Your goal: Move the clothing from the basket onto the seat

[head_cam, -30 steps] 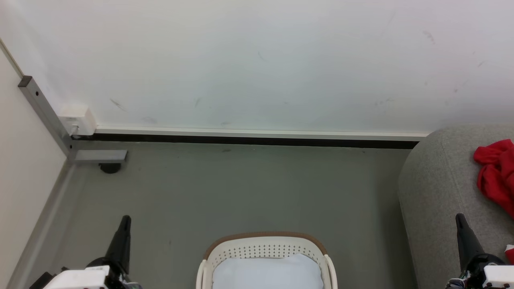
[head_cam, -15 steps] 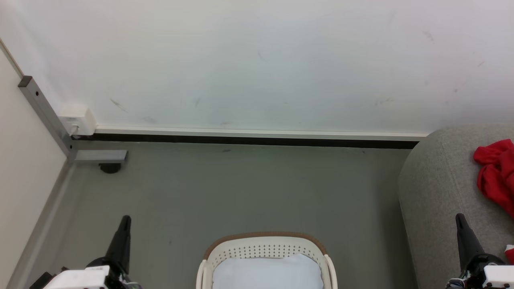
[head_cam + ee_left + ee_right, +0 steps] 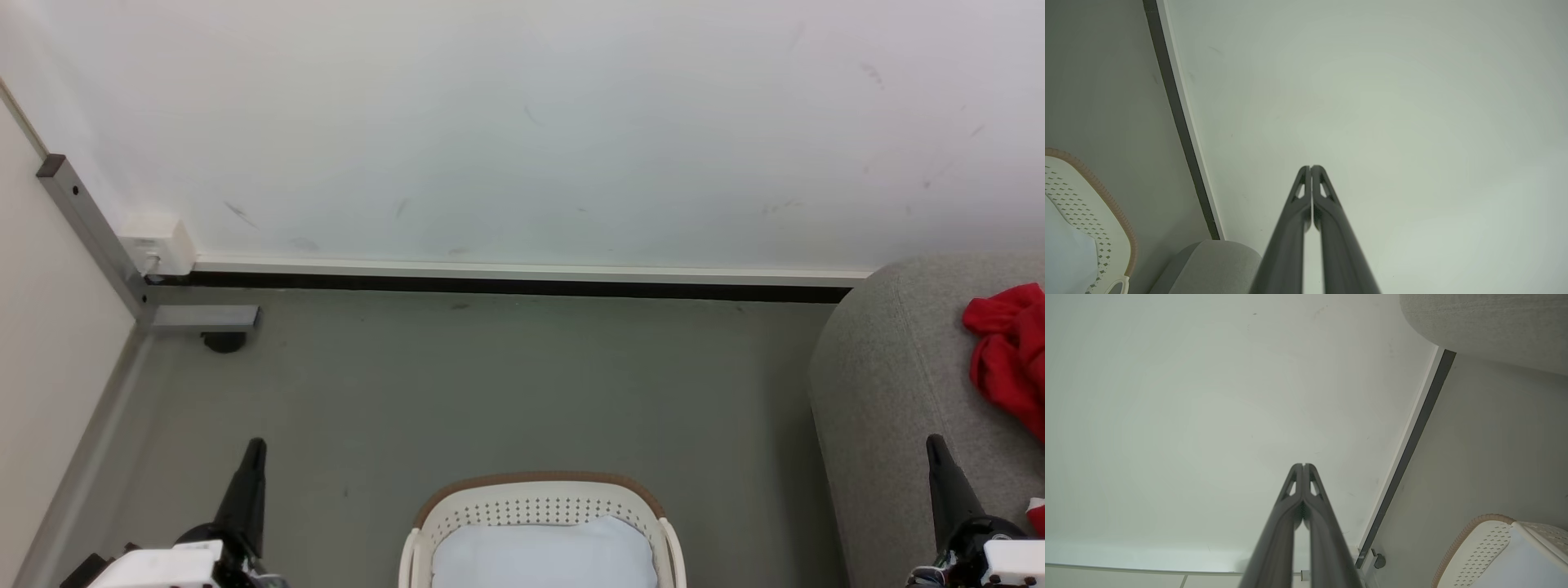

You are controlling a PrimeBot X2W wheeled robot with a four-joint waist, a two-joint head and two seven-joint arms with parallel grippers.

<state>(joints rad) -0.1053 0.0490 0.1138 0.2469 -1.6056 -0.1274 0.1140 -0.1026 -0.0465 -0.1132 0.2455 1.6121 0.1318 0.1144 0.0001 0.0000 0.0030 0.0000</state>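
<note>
The basket (image 3: 539, 510) sits on the floor (image 3: 490, 384) in the near middle, with a pad (image 3: 543, 555) lying inside it, and the wall (image 3: 522, 122) stands behind it, well apart. The seat (image 3: 890, 384) is to the right of the basket, near it but not touching, and the clothing (image 3: 1008, 359) lies on top of the seat. The left gripper (image 3: 255, 447) is to the left of the basket over the floor, the right gripper (image 3: 934, 443) is by the seat, and a small box (image 3: 159, 242) is low on the wall at the far left.
</note>
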